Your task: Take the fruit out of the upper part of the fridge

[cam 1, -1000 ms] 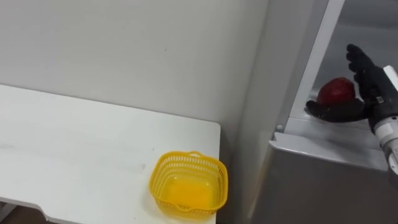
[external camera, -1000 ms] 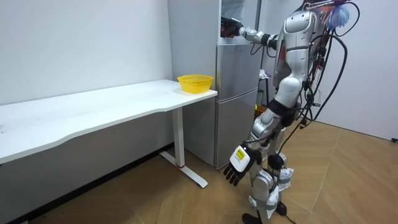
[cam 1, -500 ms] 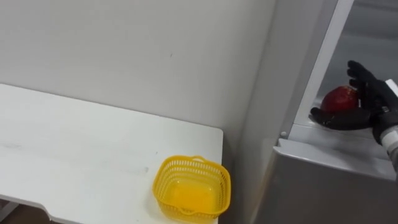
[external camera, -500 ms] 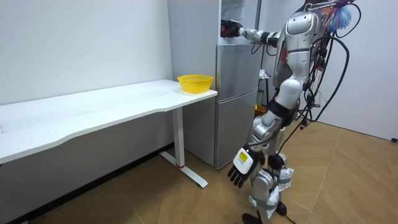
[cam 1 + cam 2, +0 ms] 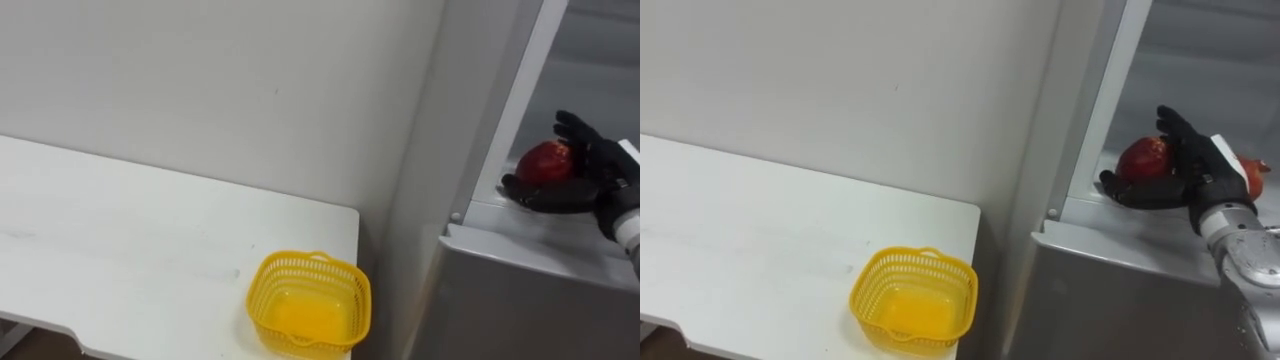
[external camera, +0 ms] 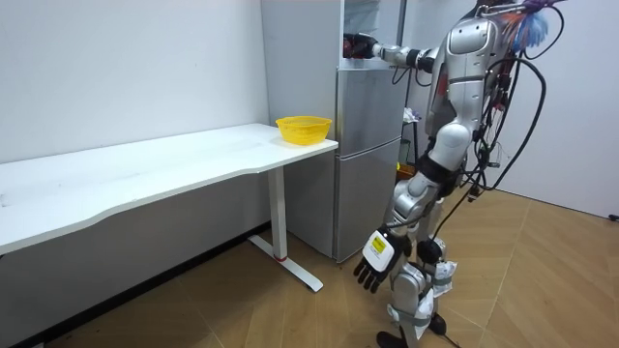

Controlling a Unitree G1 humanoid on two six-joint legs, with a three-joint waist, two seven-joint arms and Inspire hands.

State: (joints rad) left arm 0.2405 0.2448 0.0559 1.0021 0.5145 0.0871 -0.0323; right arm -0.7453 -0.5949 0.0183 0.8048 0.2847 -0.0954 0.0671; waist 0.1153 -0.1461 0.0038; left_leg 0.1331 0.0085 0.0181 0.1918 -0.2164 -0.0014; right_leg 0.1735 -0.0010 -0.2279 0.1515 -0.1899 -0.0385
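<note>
Red fruit (image 5: 543, 160) sits half-hidden by right robot hand (image 5: 598, 178).

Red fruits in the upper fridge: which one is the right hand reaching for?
The left red fruit, by the white frame: the right hand is open beside it. The other red fruit peeks out right of the hand.

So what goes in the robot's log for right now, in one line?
stage: reaching | right hand: open beside red fruit on upper fridge shelf | left hand: hanging open | yellow basket: on table
</note>
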